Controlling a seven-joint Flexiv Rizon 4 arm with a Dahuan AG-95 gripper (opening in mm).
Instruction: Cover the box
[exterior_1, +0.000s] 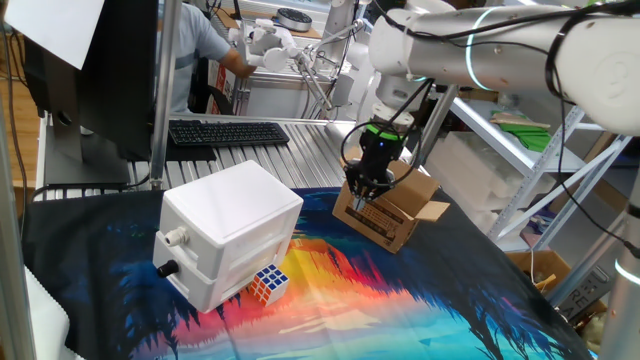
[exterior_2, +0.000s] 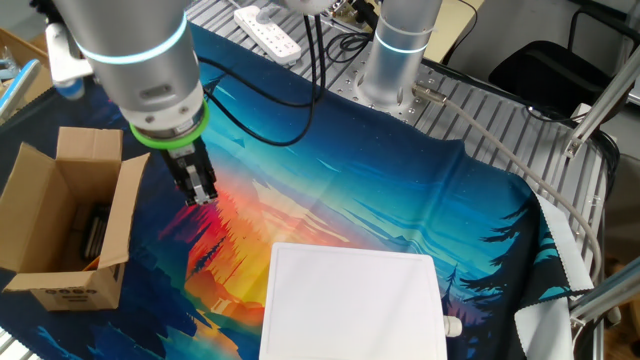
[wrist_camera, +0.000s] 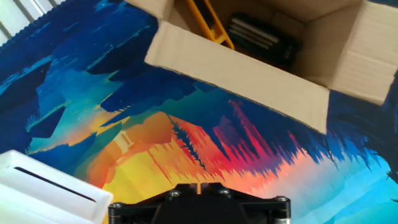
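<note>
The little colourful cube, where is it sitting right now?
In one fixed view the Rubik's cube sits on the colourful cloth, tucked against the lower front of the white plastic box, left of the cardboard box.

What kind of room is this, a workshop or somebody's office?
Most likely a robotics lab. A robot arm works over a metal-slatted table spread with a colourful cloth, where an open cardboard box sits. Behind it are a keyboard, storage shelves and a seated person.
</note>
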